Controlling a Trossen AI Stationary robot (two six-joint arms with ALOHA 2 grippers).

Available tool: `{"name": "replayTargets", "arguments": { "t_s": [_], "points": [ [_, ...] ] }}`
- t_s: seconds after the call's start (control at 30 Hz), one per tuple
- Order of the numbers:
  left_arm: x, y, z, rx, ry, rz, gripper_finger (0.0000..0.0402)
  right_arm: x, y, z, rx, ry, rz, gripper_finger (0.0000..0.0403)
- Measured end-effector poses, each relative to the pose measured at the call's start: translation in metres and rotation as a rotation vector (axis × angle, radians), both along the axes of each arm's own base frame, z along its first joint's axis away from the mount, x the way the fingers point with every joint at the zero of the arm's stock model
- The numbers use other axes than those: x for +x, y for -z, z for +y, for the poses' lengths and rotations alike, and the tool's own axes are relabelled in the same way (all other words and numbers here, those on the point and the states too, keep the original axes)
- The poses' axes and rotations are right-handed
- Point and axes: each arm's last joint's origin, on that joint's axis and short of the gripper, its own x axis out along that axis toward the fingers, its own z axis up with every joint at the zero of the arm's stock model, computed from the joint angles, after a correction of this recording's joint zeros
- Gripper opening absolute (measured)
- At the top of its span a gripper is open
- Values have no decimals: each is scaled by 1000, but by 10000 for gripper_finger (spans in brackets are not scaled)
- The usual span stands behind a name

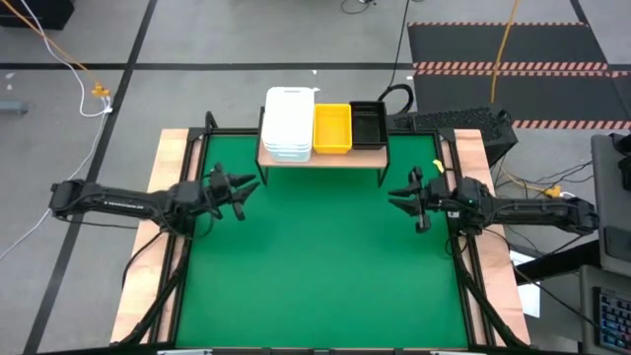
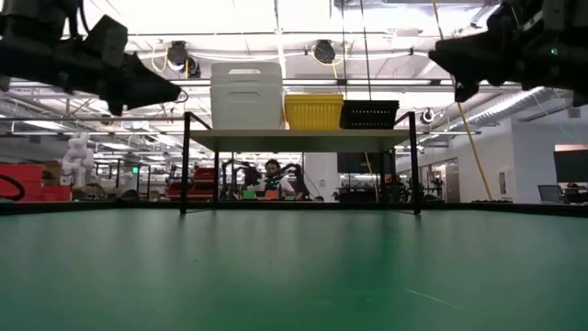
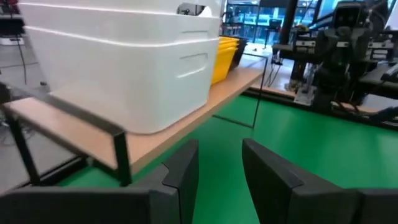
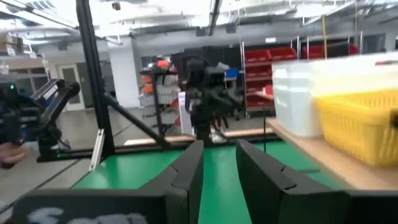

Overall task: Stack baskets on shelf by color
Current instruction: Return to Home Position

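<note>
Shelf (image 1: 320, 158): white stack (image 1: 289, 123), yellow basket (image 1: 332, 128), black basket (image 1: 368, 125).
Left gripper (image 1: 246, 195): spread, near shelf's white end.
Right gripper (image 1: 396, 197): spread, near shelf's black end.

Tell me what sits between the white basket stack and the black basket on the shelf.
A yellow mesh plastic basket sits there, side by side with both. The high and low views show it.

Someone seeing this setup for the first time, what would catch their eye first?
The low light-brown wooden shelf at the green table's far edge carries a tall stack of white plastic baskets, a yellow mesh basket beside it and a black mesh basket at the right end. The left gripper and right gripper hover open and empty on either side.
</note>
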Motion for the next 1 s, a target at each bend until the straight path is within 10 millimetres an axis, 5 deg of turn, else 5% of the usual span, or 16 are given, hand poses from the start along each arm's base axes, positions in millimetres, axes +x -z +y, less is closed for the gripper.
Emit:
{"name": "replayTargets", "arguments": {
  "t_s": [0.4,0.8,1.0],
  "points": [
    [-27,19,0,42,-40,-7,124,-7,15,1,-16,4,154,88],
    [-33,33,1,61,-80,127,124,-8,22,-1,-165,51,210,88],
    [-44,10,-1,41,-68,139,124,-17,27,0,-163,66,337,85]
  ]
}}
